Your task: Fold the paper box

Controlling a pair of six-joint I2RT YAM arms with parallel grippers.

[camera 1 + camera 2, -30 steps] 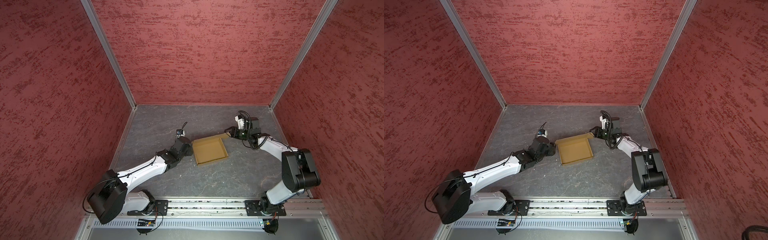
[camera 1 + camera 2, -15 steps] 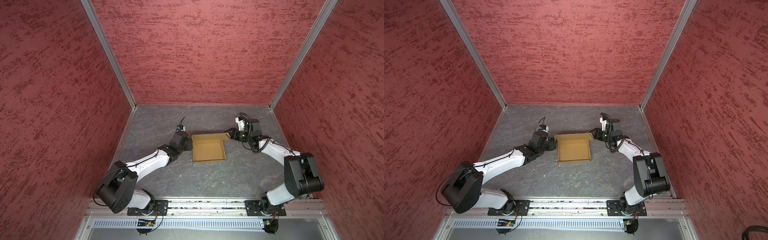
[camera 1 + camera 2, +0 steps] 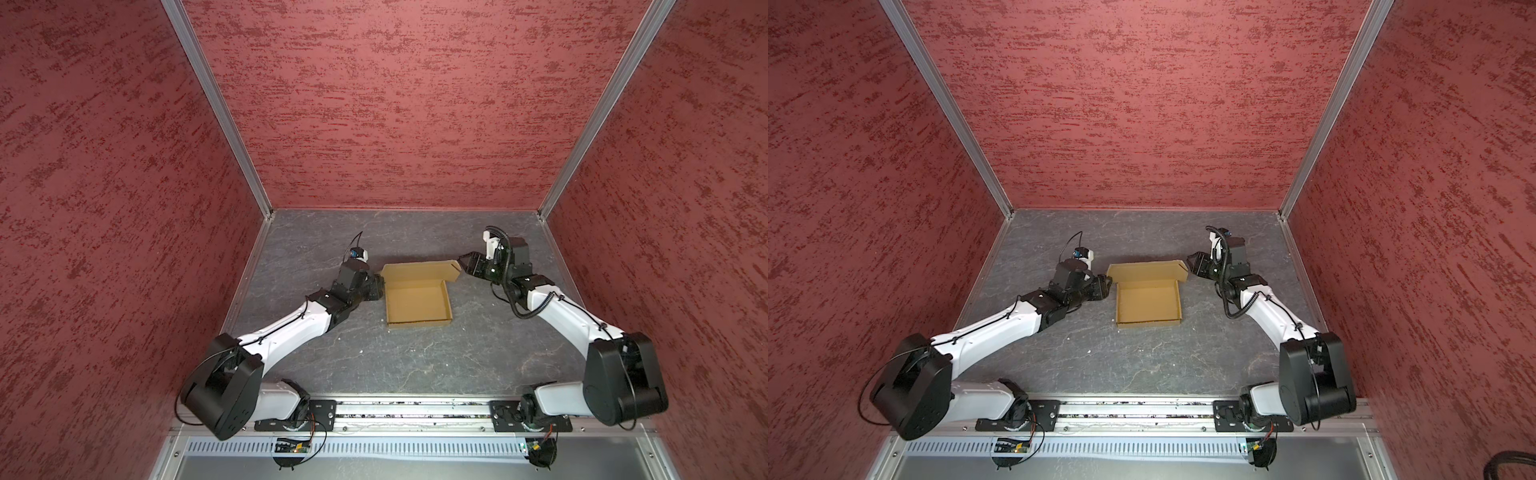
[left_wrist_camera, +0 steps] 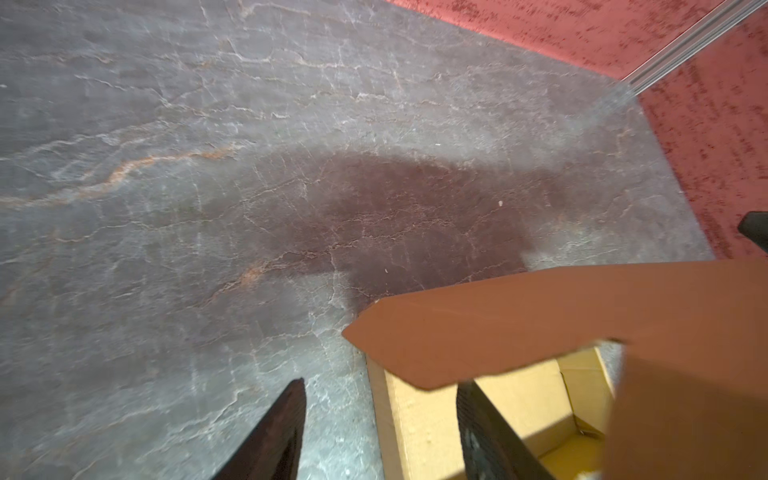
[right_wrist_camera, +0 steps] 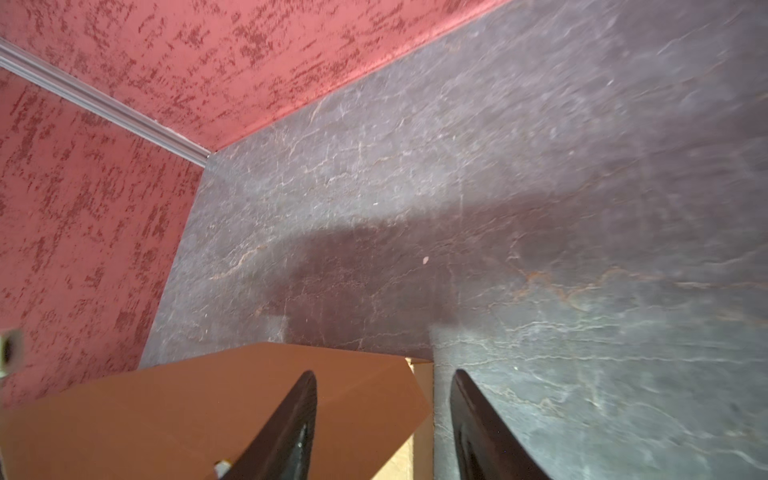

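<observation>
**Both grippers released at the two ends of the far flap**

The dark tapered fingers (image 4: 286,424) of the left gripper (image 4: 380,382) stood apart and pinched nothing. One was over bare table and the other only showed in front of the tray in the wrist view; both were above the table beside the box's left end, near the flap tip. The right gripper (image 5: 383,372) was also spread and held nothing, with one finger (image 5: 291,428) over the flap's end and the other beside it over the table.

The paper box (image 3: 417,301), a shallow rectangular tray of plain tan-brown corrugated cardboard, sat mid-table between the two arms with its side walls already up. Its long far flap (image 3: 419,271) leaned up at the back edge and was not yet folded over.

The grippers were probably bracketing the flap ends to square the box and steady it before pushing the flap down. The grey stone-look table (image 3: 415,361) looked slick, so the box could slide. Dark red textured walls (image 3: 395,104) closed in the cell.
</observation>
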